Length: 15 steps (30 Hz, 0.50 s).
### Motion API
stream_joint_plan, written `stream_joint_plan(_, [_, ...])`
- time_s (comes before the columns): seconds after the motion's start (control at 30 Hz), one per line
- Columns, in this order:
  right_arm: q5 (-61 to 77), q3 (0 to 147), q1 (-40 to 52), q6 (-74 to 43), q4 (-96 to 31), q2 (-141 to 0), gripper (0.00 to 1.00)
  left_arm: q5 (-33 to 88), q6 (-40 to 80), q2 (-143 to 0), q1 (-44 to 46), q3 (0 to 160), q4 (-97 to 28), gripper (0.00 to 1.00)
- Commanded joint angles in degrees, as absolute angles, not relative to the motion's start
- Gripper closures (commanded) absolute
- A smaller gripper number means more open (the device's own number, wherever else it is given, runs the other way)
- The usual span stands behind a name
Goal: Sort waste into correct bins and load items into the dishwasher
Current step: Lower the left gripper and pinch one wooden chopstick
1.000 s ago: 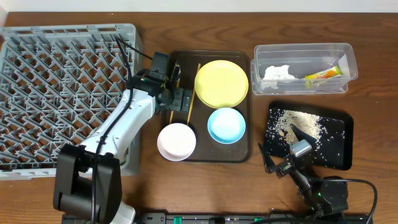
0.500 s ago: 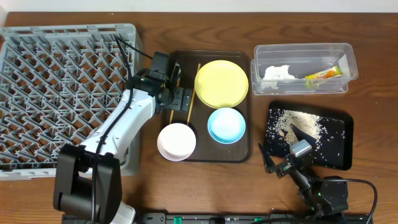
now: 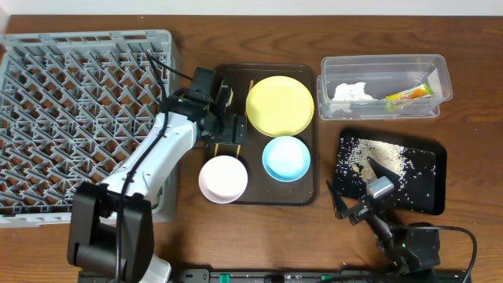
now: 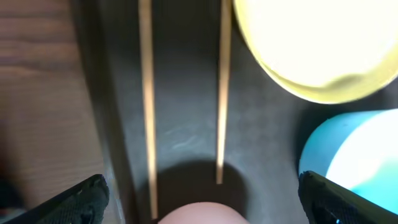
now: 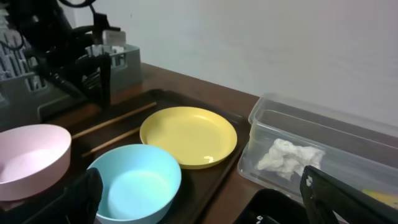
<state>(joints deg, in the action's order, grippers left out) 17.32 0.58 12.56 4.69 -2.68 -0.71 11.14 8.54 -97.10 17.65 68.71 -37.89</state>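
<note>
My left gripper (image 3: 226, 127) is open and hovers low over the two wooden chopsticks (image 4: 222, 93), which lie on the brown tray beside the yellow plate (image 3: 280, 105). Both chopsticks lie between its fingers (image 4: 199, 199). The blue bowl (image 3: 285, 157) and the white bowl (image 3: 223, 178) also sit on that tray. The grey dish rack (image 3: 78, 110) is at the left. The clear tub (image 3: 383, 61) holds the napkin (image 3: 351, 92) and the wrapper (image 3: 409, 93). Crumbs (image 3: 377, 157) lie in the black tray (image 3: 436, 177). My right gripper (image 3: 357, 189) is open and empty at the black tray's near-left corner.
The dark brown tray (image 3: 251, 195) lies between the rack and the bins. Its raised rim runs along the left chopstick. The left arm reaches over the rack's right edge. Bare wood table shows around the bins.
My left gripper has shifted slightly over the chopsticks. The right arm and all the dishes have not moved.
</note>
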Motion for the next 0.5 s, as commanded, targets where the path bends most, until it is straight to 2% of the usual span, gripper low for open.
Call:
stream_joint_plan(0.0, [17.4,0.3,12.4,5.2,-2.6,-0.3,0.01,4.1,6.4,-97.4,18.5,72.4,-37.6,0.0])
stream_joint_plan(0.07, [17.4,0.3,12.4,5.2,-2.6,-0.3,0.01,2.8,4.2,-97.4,19.0,72.5,-36.9,0.06])
stream_joint_plan(0.2, [17.4,0.3,12.4,5.2,-2.6,-0.3,0.01,0.3,2.3,-99.2,19.2,72.5,-34.4,0.26])
stream_joint_plan(0.3, [17.4,0.3,12.4,5.2,-2.6,-0.3,0.01,-0.1,2.3,-101.5,19.2,72.5,-31.1,0.28])
stream_joint_plan(0.47, [17.4,0.3,12.4,5.2,-2.6,-0.3,0.01,-0.1,2.3,-105.8,19.2,72.5,-27.1,0.42])
